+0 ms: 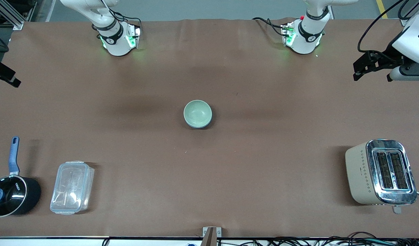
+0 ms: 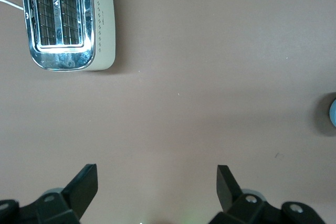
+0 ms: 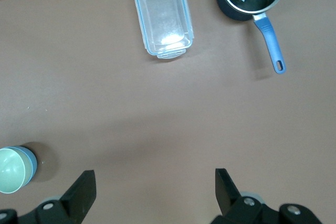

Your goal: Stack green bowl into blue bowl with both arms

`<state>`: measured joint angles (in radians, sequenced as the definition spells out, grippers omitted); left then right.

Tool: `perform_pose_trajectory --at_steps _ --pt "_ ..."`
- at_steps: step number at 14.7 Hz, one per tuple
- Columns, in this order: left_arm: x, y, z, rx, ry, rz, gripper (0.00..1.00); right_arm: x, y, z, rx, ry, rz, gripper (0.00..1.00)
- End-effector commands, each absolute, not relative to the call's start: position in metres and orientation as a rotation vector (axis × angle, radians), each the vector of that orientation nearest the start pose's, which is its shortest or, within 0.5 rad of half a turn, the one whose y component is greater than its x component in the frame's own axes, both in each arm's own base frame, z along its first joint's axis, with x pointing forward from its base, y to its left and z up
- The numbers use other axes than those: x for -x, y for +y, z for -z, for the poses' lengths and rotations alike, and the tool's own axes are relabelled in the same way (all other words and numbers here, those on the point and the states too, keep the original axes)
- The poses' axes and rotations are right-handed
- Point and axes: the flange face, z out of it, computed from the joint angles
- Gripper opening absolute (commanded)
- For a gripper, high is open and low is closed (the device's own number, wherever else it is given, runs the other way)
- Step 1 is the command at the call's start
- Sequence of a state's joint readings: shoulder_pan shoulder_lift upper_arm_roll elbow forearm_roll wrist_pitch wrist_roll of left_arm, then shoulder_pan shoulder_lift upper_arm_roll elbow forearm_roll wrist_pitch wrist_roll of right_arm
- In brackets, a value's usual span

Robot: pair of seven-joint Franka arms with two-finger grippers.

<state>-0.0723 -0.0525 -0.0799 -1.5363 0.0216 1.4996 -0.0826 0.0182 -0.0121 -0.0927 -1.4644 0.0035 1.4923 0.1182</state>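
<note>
The green bowl [image 1: 197, 112] sits nested inside the blue bowl [image 1: 203, 125] at the middle of the table; only a thin blue rim shows round it. The right wrist view shows the green bowl [image 3: 10, 170] inside the blue bowl [image 3: 31, 160] at its edge. The left wrist view shows only a sliver of the blue bowl [image 2: 333, 115]. My left gripper [image 2: 157, 179] is open and empty over bare table at the left arm's end [image 1: 370, 65]. My right gripper [image 3: 155, 182] is open and empty over bare table at the right arm's end [image 1: 8, 76]. Both are well away from the bowls.
A cream and chrome toaster [image 1: 380, 172] stands near the front camera at the left arm's end. A clear plastic lidded box [image 1: 71, 187] and a black saucepan with a blue handle [image 1: 12, 191] sit near the front camera at the right arm's end.
</note>
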Motion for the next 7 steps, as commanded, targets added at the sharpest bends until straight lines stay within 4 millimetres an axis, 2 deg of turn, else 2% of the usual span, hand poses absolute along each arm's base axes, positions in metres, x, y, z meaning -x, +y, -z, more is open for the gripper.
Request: perform_pose_trajectory --at_steps 1,7 --pt "-0.5247 -0.0801 -0.6679 3.118 0.088 0.045 1.0 -0.5444 -0.0424 -0.6777 3.115 0.294 0.024 1.0" --pt "-0.5261 -0.0822 -0.6656 3.121 0.089 0.04 1.0 -0.5425 -0.0365 -0.677 3.116 0.28 0.0 1.0"
